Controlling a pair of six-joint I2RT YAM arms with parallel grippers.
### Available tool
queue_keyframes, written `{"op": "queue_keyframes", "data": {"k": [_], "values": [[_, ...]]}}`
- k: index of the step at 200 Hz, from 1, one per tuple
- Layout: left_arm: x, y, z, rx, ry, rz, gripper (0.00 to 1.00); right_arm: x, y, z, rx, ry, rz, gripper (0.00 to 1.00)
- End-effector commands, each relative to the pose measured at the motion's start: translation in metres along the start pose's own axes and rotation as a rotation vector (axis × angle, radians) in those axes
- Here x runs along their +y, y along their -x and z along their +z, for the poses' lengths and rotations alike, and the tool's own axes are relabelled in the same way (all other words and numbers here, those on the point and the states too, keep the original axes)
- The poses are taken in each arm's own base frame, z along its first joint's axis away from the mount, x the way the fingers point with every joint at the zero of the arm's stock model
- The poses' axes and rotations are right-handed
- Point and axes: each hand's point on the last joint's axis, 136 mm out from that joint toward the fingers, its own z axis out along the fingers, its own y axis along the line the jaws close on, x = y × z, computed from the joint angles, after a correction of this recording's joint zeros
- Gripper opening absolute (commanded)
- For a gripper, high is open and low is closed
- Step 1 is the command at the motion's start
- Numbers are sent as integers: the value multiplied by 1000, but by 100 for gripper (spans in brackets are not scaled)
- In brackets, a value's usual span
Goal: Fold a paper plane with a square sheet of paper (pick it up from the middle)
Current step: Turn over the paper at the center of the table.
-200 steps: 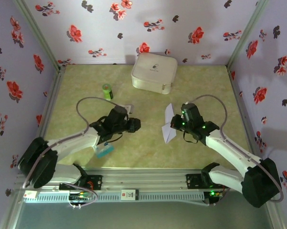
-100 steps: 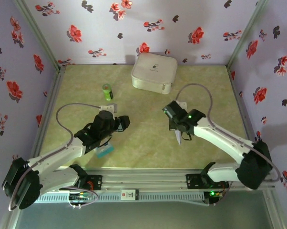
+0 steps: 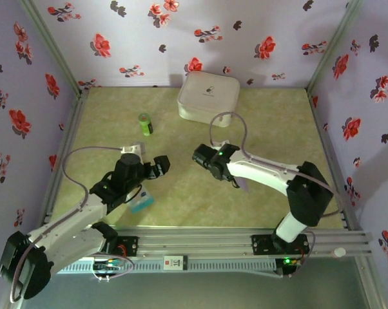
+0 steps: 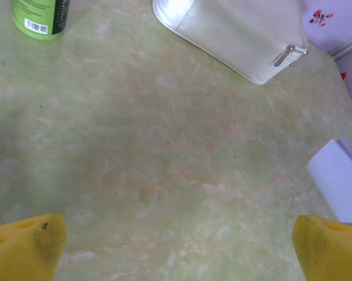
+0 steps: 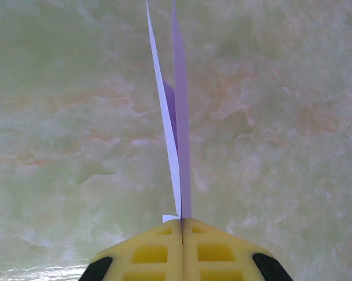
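Pinching the paper plane [image 5: 177, 117] at one end, the right gripper [image 5: 182, 229] has its jaws pressed fully together on the folded layers. The plane shows edge-on and its tip points away over the bare green bench [image 5: 59, 117]. From above, a lavender sliver of it [image 3: 242, 185] peeks out beneath the right arm [image 3: 265, 172], just right of the bench's middle. The left gripper [image 4: 176, 249] hovers to the left, jaws spread wide and holding nothing. A white case [image 3: 208, 96] sits at the far edge with a green bottle [image 3: 145, 123] to its left. A blue-and-white packet [image 3: 141, 203] lies beside the left arm [image 3: 84, 215].
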Motion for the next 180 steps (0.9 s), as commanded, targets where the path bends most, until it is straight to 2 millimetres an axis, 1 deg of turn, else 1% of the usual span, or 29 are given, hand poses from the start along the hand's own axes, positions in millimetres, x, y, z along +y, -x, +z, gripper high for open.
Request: {"op": "queue_keyframes", "data": {"k": [1,35,63,96,122,151,157,169,180], "values": [[7,1,-5,-14,-2,-15,100,14,7,2,-9,-40,-48,0],[19,5,-13,-36,39,-37,100,47,9,11,13,-29,-90,1],[25,8,-15,-60,60,-52,100,71,7,15,43,28,-94,2],[25,8,-15,-58,59,-60,100,100,5,16,74,156,-49,7],[24,8,-14,-57,55,-70,100,122,7,11,74,271,-4,11],[21,7,-14,-50,34,-71,100,138,13,6,59,361,24,14],[20,8,-14,-51,30,-70,100,144,11,4,74,393,21,14],[18,7,-13,-44,22,-66,100,148,12,3,75,414,14,14],[15,7,-13,-37,9,-59,100,153,13,0,73,446,5,16]]}}
